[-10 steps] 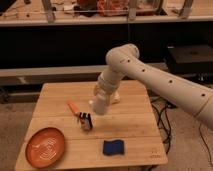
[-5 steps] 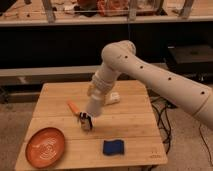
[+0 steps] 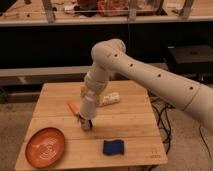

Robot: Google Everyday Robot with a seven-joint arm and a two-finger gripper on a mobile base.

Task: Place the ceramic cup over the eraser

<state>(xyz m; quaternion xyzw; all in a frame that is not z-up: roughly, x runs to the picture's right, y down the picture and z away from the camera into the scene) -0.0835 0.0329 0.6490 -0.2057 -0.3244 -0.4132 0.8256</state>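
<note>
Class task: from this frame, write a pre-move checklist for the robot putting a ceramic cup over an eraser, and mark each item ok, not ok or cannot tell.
1. Gripper low over the wooden table: ok.
2. Ceramic cup identifiable: cannot tell.
3. Eraser located; the blue block may be it: cannot tell.
4. Blue block uncovered: ok.
5. Orange plate away from the blue block: ok.
6. Orange object close beside the arm: not ok.

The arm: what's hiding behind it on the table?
A pale object and an orange thing stick out on either side of the arm; their covered parts can't be seen. The gripper hangs low over the table.
</note>
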